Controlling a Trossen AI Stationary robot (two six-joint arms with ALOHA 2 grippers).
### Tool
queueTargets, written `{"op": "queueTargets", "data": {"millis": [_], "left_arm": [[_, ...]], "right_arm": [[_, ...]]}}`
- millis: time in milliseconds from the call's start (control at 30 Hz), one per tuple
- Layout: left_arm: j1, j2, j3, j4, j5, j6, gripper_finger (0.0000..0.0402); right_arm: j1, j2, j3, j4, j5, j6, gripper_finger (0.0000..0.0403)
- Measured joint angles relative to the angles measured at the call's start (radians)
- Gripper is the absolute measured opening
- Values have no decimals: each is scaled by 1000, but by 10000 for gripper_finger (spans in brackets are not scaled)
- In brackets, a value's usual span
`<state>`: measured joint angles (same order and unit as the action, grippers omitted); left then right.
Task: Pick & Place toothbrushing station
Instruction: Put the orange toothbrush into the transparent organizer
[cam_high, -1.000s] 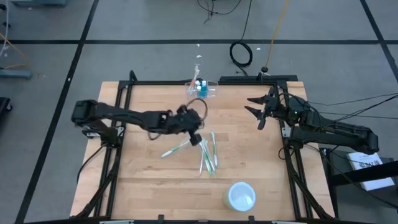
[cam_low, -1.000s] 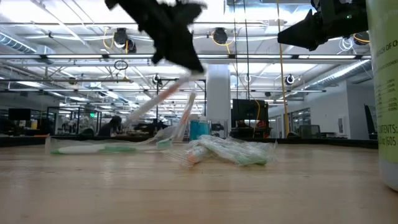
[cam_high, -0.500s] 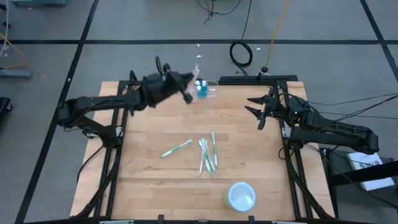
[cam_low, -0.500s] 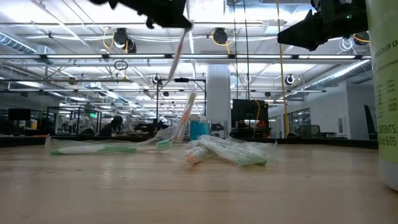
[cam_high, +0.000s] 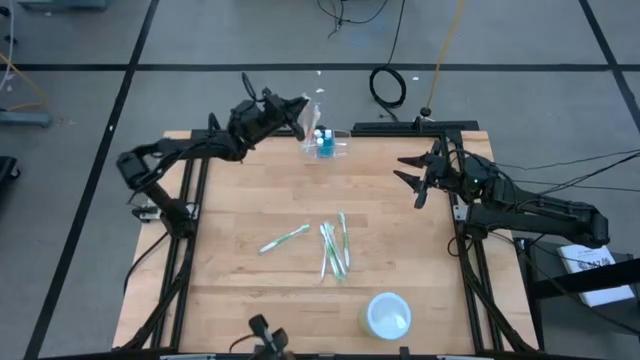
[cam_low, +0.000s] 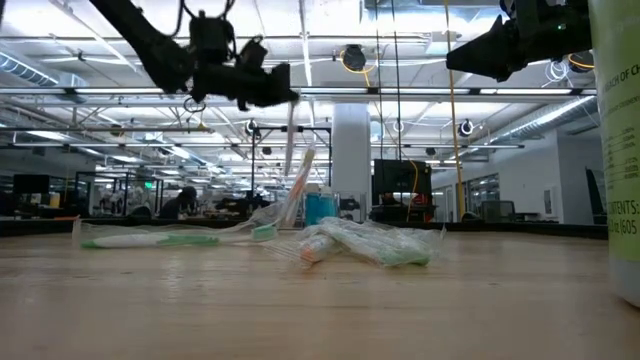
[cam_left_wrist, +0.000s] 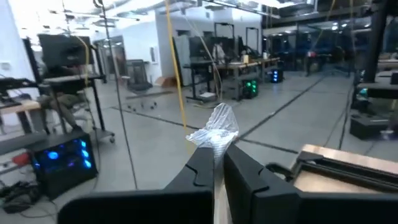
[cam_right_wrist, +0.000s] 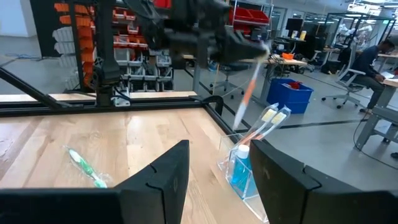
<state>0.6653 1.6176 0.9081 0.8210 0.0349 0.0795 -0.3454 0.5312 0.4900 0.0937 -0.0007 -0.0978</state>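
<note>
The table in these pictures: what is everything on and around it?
Holder cup: one, clear, far edge of the table, with brushes and a blue item inside.
Held toothbrush: one, wrapped, hanging above the cup.
Loose toothbrushes: several, green and white, table middle.
Tub: one, pale with white lid, near edge.
Table: one, light wood.
Left gripper: shut on the held toothbrush, beside the cup.
Right gripper: raised at the table's right side, holding nothing.

The holder cup (cam_high: 325, 145) is set at the table's (cam_high: 240, 280) far edge; toothbrushes (cam_high: 333, 250) are scattered mid-table, a tub (cam_high: 388, 314) nearer the front.
</note>
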Motion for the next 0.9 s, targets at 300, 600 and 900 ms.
{"op": "queueTargets", "data": {"millis": [300, 600, 900], "left_arm": [[22, 156, 0, 120, 19, -63, 6], [18, 210, 0, 110, 17, -96, 12], [6, 210, 1, -24, 8, -89, 19]], "right_arm": [[0, 0, 0, 0, 0, -4, 160], [0, 0, 0, -4, 0, -11, 160], [0, 0, 0, -8, 0, -11, 160]]}}
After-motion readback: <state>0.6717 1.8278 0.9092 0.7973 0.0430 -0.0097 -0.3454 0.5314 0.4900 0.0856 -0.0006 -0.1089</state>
